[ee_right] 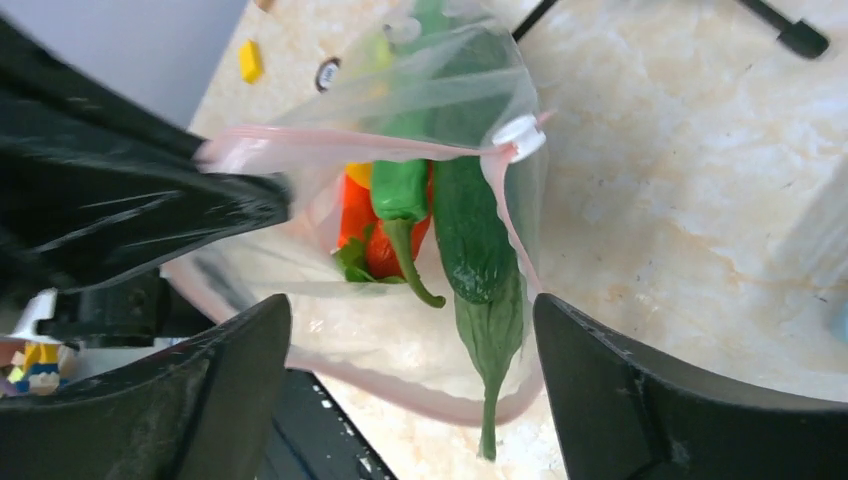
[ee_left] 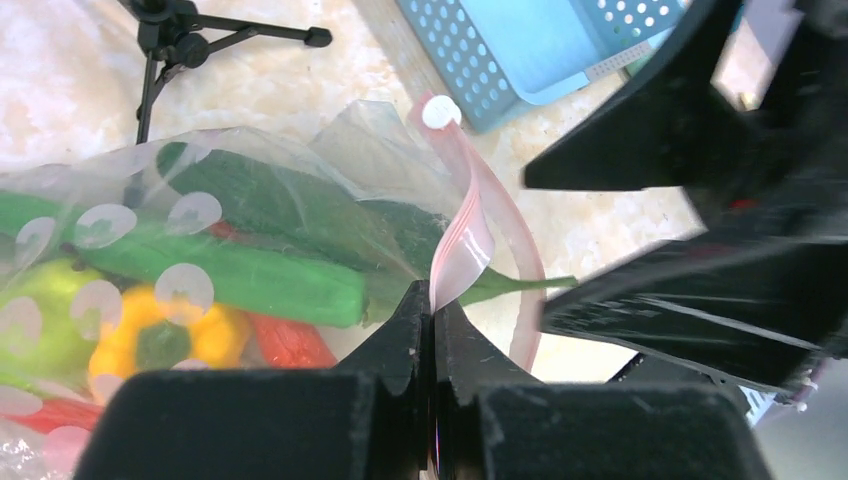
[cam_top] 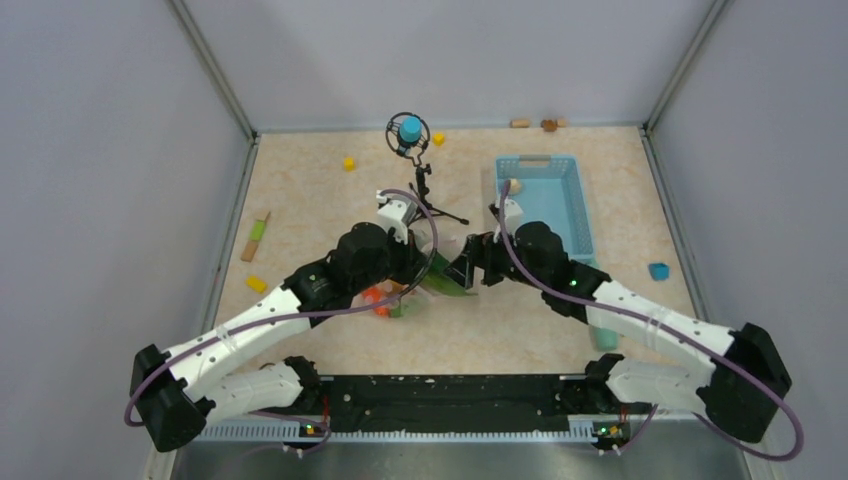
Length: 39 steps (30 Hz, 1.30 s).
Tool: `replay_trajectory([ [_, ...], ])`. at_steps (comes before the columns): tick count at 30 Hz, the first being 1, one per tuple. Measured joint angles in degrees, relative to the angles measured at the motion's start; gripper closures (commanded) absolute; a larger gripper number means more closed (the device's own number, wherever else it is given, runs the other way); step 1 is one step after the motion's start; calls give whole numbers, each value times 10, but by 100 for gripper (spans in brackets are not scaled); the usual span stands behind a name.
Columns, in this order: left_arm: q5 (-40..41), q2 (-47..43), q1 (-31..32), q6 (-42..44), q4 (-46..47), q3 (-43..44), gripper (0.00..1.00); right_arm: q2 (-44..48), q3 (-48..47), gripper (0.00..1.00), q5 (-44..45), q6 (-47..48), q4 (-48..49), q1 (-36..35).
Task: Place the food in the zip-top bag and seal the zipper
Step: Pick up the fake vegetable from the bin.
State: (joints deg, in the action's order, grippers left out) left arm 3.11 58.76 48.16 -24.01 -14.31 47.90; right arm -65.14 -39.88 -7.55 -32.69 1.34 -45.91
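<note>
The clear zip-top bag (ee_left: 250, 160) lies between my arms and holds the food: green cucumbers (ee_left: 240, 270), a yellow pepper (ee_left: 200, 335), a green pear (ee_left: 40, 320) and a red piece (ee_left: 290, 345). My left gripper (ee_left: 433, 300) is shut on the pink zipper strip (ee_left: 465, 245). A white slider (ee_left: 441, 111) sits at the strip's far end. My right gripper (ee_right: 412, 310) is open and empty, facing the bag's mouth (ee_right: 330, 143), which gapes. A green leaf (ee_right: 470, 230) pokes its stem out past the lower lip. In the top view the grippers (cam_top: 415, 270) (cam_top: 462, 272) nearly meet over the bag (cam_top: 405, 300).
A light blue basket (cam_top: 560, 200) stands at the back right with a small beige item (cam_top: 513, 186) inside. A microphone tripod (cam_top: 410, 135) stands behind the bag. Yellow cubes (cam_top: 349, 163) (cam_top: 256, 284), a blue cube (cam_top: 658, 270) and a teal cylinder (cam_top: 603, 330) lie around.
</note>
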Motion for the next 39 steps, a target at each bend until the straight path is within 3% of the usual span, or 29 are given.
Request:
replay_trajectory([
  [5, 25, 0, 0, -2, -8, 0, 100, 92, 0, 1, 30, 25, -42, 0],
  [11, 49, -1, 0, -2, -16, 1, 100, 154, -7, 1, 151, 55, -98, 10],
  [16, 65, -12, 0, 1, -21, 1, 100, 130, -47, 1, 191, 59, -136, 101],
  [19, 74, -16, 0, 2, -21, 1, 100, 84, -73, 2, 180, 45, -138, 195],
  [23, 84, -16, 0, 2, -25, 1, 100, -11, -117, 4, 170, 30, -144, 267],
  [33, 90, -19, 0, 6, -24, 0, 100, -288, -261, 23, 149, -9, -132, 333],
  [39, 89, -12, 0, 12, -22, 0, 100, -417, -341, 29, 133, -23, -106, 342],
])
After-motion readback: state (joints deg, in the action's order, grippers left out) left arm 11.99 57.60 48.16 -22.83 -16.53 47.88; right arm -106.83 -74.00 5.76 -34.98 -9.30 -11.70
